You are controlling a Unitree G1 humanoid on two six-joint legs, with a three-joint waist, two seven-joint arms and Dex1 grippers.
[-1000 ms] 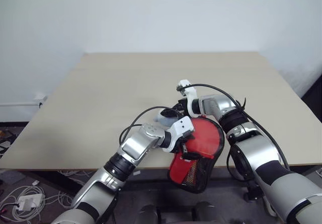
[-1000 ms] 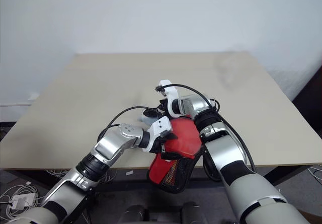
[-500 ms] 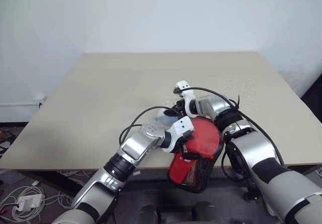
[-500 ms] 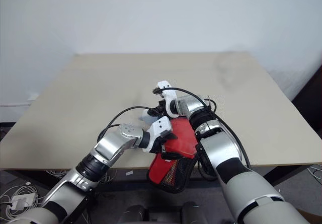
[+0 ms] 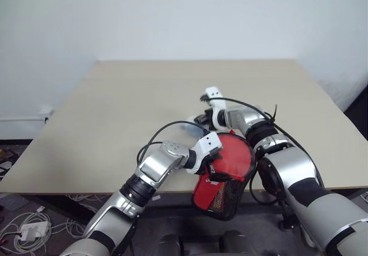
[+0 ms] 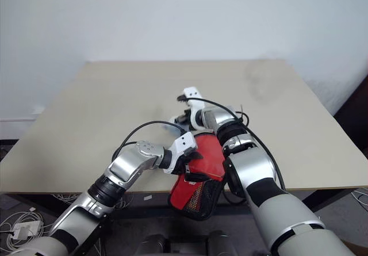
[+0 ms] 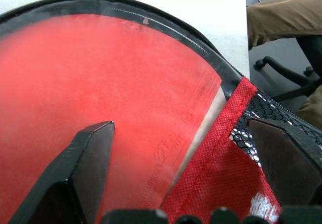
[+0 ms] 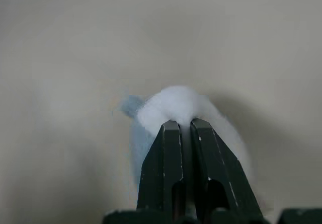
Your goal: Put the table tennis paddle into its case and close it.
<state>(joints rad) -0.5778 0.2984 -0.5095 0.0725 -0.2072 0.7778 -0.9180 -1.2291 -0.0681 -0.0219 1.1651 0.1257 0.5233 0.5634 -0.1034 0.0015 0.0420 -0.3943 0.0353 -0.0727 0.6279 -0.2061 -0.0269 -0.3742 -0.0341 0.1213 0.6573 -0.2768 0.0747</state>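
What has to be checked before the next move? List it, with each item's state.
1. The table tennis paddle is inside the case: ok for the red face, which lies within the zipper rim; the handle cannot be told.
2. Case closed: cannot tell. The cover lies over the paddle, whose red face shows through a clear window.
3. Left gripper ready: ok. It is open, with one finger over the paddle face and the other by the mesh.
4. Right gripper free: not ok. It is shut, its tips pinching a white soft thing.
5. Case fully on the table: not ok. Its mesh end overhangs the near edge.
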